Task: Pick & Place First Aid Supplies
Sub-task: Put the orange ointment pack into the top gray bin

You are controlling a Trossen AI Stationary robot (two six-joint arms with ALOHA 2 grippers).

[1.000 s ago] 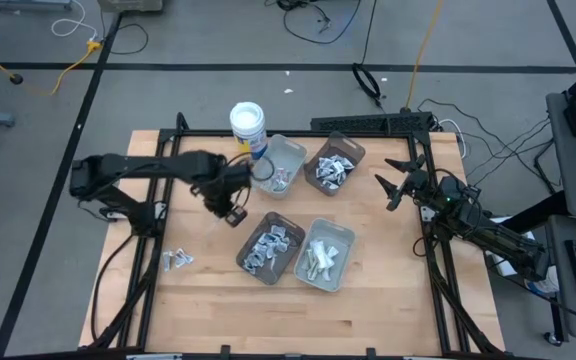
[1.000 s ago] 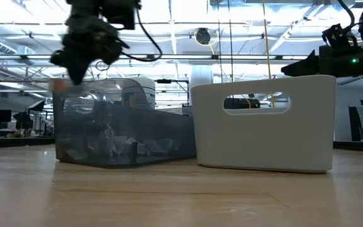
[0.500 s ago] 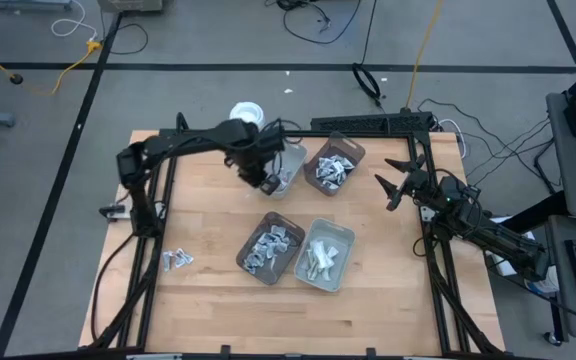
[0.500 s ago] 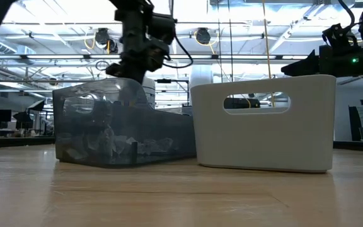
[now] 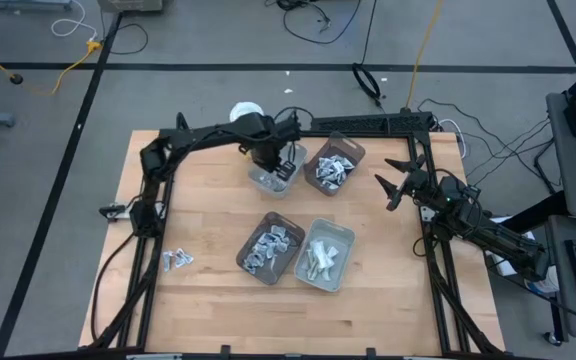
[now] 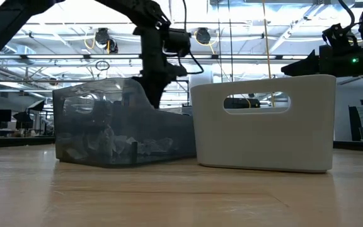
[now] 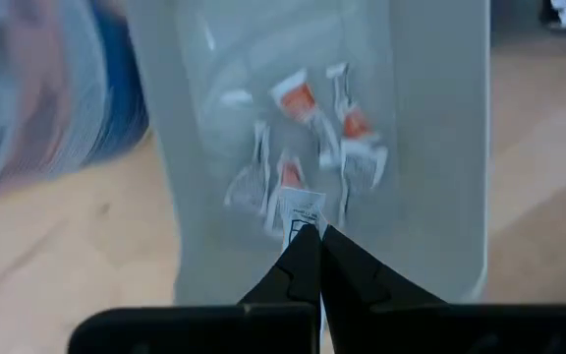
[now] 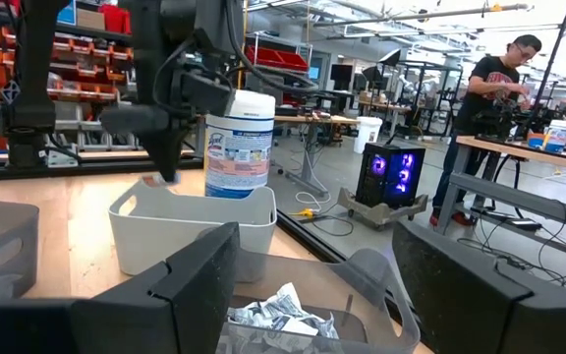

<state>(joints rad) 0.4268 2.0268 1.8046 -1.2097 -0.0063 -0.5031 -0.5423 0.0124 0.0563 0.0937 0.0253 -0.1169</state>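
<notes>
My left gripper (image 5: pixel 273 160) hangs above the pale far-left tray (image 5: pixel 290 150), pointing down, shut on a small white packet (image 7: pixel 300 208). Several more white packets with orange marks (image 7: pixel 298 98) lie on that tray's floor. In the low view the gripper (image 6: pixel 153 94) shows behind the clear grey tray (image 6: pixel 118 126). A few loose packets (image 5: pixel 176 260) lie on the table at the near left. At the table's right edge my right gripper (image 5: pixel 400 180) waits level and open, touching nothing. My left gripper pinches the small white packet by its edge (image 7: pixel 303 222) between its two fingertips, coming from above and pointing down. The packet hangs clear above the tray's floor. How far back between the fingers it reaches I cannot tell.
Three other trays hold supplies: a brown one (image 5: pixel 351 150) at the far right, a grey one (image 5: pixel 249 262) and a pale one (image 5: pixel 343 235) nearer. A white round tub (image 5: pixel 246 110) stands just beyond the left arm. Bare wood lies along the near side.
My left gripper has swung from the table's middle left toward the far edge and the right, ending above the pale far-left tray. It has stayed shut and pointing down. My right arm has kept still.
</notes>
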